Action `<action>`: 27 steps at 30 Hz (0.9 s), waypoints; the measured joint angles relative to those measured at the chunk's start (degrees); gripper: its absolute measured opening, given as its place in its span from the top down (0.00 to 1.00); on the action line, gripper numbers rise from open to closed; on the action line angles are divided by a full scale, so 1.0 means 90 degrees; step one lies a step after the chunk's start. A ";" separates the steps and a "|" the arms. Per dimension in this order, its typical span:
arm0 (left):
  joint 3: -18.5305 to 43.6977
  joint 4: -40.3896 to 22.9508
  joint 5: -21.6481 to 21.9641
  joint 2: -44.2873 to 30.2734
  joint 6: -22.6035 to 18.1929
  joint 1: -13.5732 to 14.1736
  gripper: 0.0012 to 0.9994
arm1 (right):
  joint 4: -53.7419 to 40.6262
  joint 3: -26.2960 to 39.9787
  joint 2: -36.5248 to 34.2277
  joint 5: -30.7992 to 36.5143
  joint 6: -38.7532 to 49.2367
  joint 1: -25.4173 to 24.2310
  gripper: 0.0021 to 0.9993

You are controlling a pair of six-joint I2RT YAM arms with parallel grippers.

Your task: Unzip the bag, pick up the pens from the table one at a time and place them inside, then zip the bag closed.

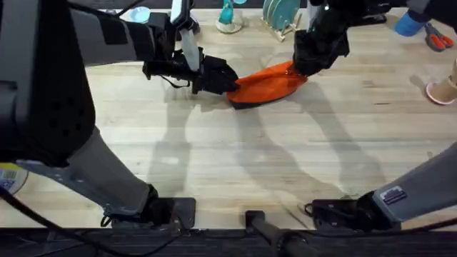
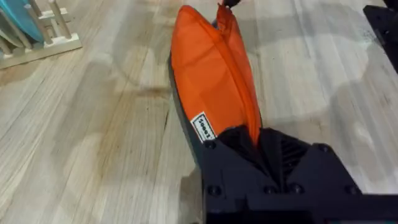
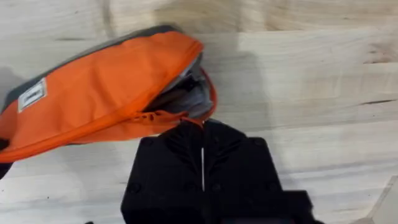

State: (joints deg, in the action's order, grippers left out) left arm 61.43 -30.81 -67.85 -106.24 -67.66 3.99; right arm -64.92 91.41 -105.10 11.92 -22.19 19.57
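While the orange pencil pouch (image 1: 265, 85) is held up above the far middle of the butcher-block table (image 1: 235, 157), both arms grip it, one at each end. Its dark navy bottom strip (image 1: 251, 103) faces the near side in the overhead view, and a small white label (image 2: 203, 127) sits on the orange fabric just above that strip. Along the top, the zipper (image 2: 231, 59) looks closed for most of its length; at the right end the pouch gapes a little, showing a grey lining (image 3: 189, 96).

Pinched tight on the pouch's left end, the left gripper (image 1: 227, 80) has its black fingers closed on the orange cloth, which disappears between them in the left wrist view (image 2: 249, 140). At the right end, the right gripper (image 1: 300, 66) has its fingers pressed together with only a thin line between them (image 3: 202, 134), nipping the orange edge or zipper tab beside the opening.

Farther back on the table stand a wooden dish rack holding teal plates (image 1: 280, 16) and a teal item on a pale base (image 1: 228, 18). A pink cup (image 1: 443, 89) sits at the right edge.
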 joint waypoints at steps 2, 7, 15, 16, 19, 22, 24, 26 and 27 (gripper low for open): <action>0.0000 0.0000 0.0000 0.0000 0.0000 -0.0002 0.96 | 0.0061 -0.0024 0.0000 0.0002 0.0018 -0.0111 0.97; 0.0000 0.0010 0.0008 0.0000 0.0047 -0.0002 0.96 | 0.0120 -0.0024 0.0000 -0.0013 0.0130 -0.0363 0.97; 0.0000 0.0027 0.0017 -0.0002 0.0126 0.0000 0.96 | 0.0212 -0.0029 0.0000 -0.0104 0.0350 -0.0651 0.97; 0.0000 0.0027 0.0017 0.0000 0.0138 -0.0002 0.96 | 0.0226 -0.0029 0.0000 -0.0122 0.0383 -0.0697 0.97; 0.0000 0.0044 0.0017 0.0000 0.0141 0.0000 0.96 | 0.0262 -0.0029 0.0000 -0.0138 0.0454 -0.0837 0.97; 0.0000 0.0044 0.0017 -0.0002 0.0141 -0.0002 0.96 | 0.0269 -0.0029 0.0000 -0.0164 0.0524 -0.0994 0.97; 0.0000 0.0045 0.0016 0.0000 0.0141 -0.0002 0.96 | 0.0299 -0.0033 0.0000 -0.0207 0.0583 -0.1071 0.97; 0.0000 0.0046 0.0017 0.0000 0.0141 0.0000 0.96 | 0.0303 -0.0036 0.0000 -0.0232 0.0661 -0.1130 0.97; 0.0000 0.0046 0.0015 -0.0001 0.0141 0.0000 0.96 | 0.0304 -0.0037 0.0000 -0.0249 0.0682 -0.1159 0.97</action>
State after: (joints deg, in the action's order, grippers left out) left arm 61.43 -30.39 -67.72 -106.25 -66.39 3.99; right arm -62.18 91.08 -105.10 9.68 -16.05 9.14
